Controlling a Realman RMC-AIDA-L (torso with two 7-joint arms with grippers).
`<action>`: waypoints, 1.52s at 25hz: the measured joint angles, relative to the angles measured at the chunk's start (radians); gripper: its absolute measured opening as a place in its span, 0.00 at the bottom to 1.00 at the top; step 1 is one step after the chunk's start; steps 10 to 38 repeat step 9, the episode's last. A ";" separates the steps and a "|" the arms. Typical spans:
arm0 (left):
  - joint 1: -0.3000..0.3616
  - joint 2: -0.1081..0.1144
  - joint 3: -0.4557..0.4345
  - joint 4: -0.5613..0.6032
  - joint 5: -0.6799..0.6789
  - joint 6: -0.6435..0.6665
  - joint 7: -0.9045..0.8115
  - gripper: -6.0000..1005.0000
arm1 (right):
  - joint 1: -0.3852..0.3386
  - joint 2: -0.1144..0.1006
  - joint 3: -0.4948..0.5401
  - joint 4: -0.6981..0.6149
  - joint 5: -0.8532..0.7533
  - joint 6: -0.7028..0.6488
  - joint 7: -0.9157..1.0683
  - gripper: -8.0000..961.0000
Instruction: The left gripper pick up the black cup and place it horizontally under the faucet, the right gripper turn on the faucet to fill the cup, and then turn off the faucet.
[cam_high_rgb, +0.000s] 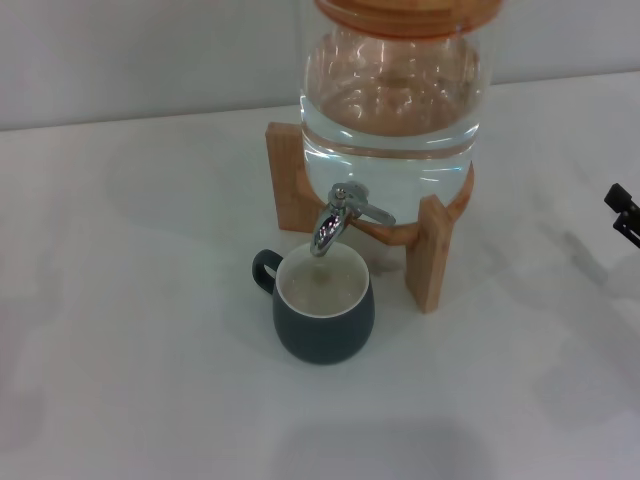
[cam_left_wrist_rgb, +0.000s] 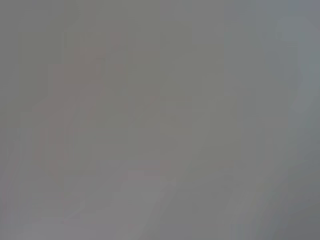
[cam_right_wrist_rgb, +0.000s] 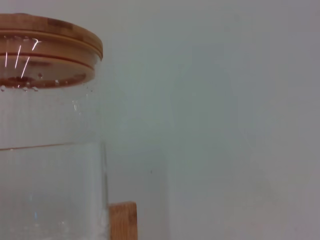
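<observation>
The black cup (cam_high_rgb: 322, 305) stands upright on the white table, right under the spout of the chrome faucet (cam_high_rgb: 333, 222), with its loop handle pointing to the back left. The cup's pale inside shows a speckled surface near the rim. I cannot tell whether water is running. The faucet's lever (cam_high_rgb: 368, 209) points to the right. Only a black tip of the right gripper (cam_high_rgb: 624, 213) shows at the right edge of the head view, well away from the faucet. The left gripper is out of view, and the left wrist view shows only a blank grey surface.
The faucet is fixed to a large glass jar (cam_high_rgb: 392, 95) of water with a wooden lid (cam_right_wrist_rgb: 47, 37), resting on a wooden stand (cam_high_rgb: 430, 252). The jar (cam_right_wrist_rgb: 50, 170) fills one side of the right wrist view, with a pale wall behind it.
</observation>
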 joint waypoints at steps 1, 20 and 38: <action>0.000 0.002 -0.001 0.000 -0.001 -0.001 -0.012 0.48 | 0.000 0.000 0.000 0.003 0.001 0.000 -0.003 0.81; 0.001 -0.004 -0.002 -0.010 -0.024 0.007 0.009 0.48 | 0.006 0.000 0.021 0.014 0.014 0.017 -0.011 0.81; 0.001 -0.004 -0.002 -0.010 -0.024 0.007 0.009 0.48 | 0.006 0.000 0.021 0.014 0.014 0.017 -0.011 0.81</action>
